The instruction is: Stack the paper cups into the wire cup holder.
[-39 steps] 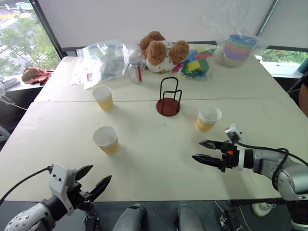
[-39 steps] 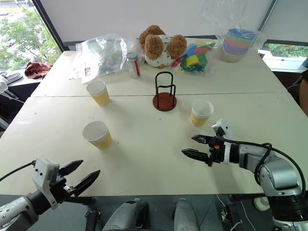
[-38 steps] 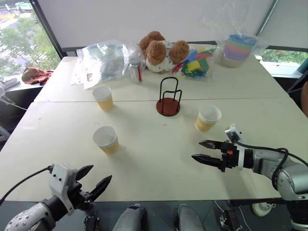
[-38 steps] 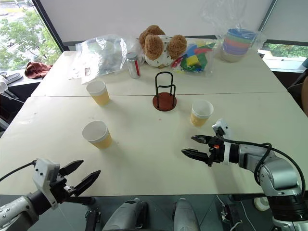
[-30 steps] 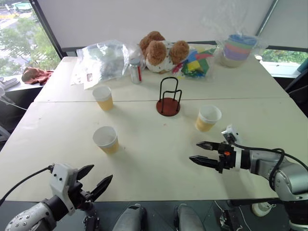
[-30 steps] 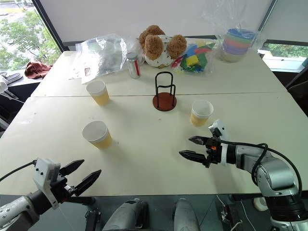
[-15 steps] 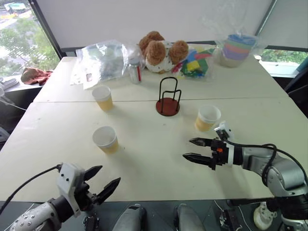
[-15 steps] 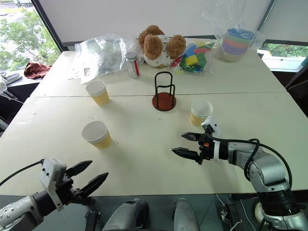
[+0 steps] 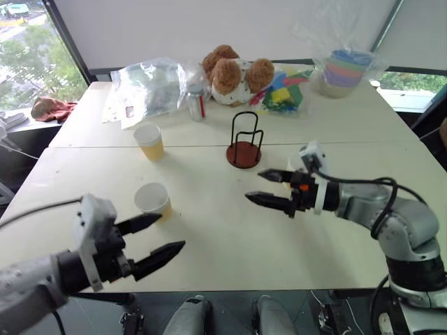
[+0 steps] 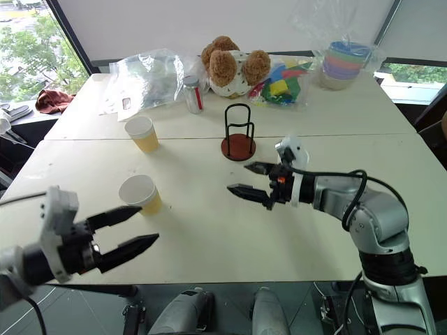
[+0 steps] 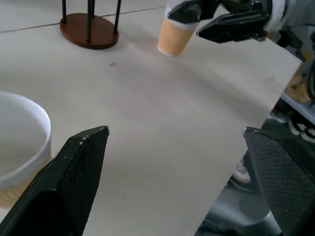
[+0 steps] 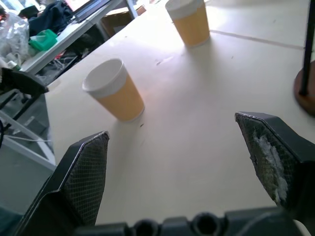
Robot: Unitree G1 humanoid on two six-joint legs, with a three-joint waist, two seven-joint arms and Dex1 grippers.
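Two paper cups stand upright on the left of the table, one near (image 9: pixel 153 201) and one farther back (image 9: pixel 149 141). A third cup (image 11: pixel 175 37) stands on the right, just behind my right gripper. The wire cup holder (image 9: pixel 244 143) stands empty at mid-table on its reddish-brown base. My left gripper (image 9: pixel 172 231) hovers open over the front of the table, its upper fingertip close beside the near cup. My right gripper (image 9: pixel 253 186) is open and empty, raised above the table in front of the holder and pointing left.
Along the far edge lie a clear plastic bag (image 9: pixel 150 84), a small bottle (image 9: pixel 197 103), brown plush toys (image 9: pixel 234 73), a bag of coloured pieces (image 9: pixel 286 91) and a stack of pastel bowls (image 9: pixel 346 70). A red cloth (image 9: pixel 52 108) lies off the table's left.
Both arms have risen. The left gripper came up from over the front edge toward the near cup. The right gripper swung left, now covering the right cup in the head views.
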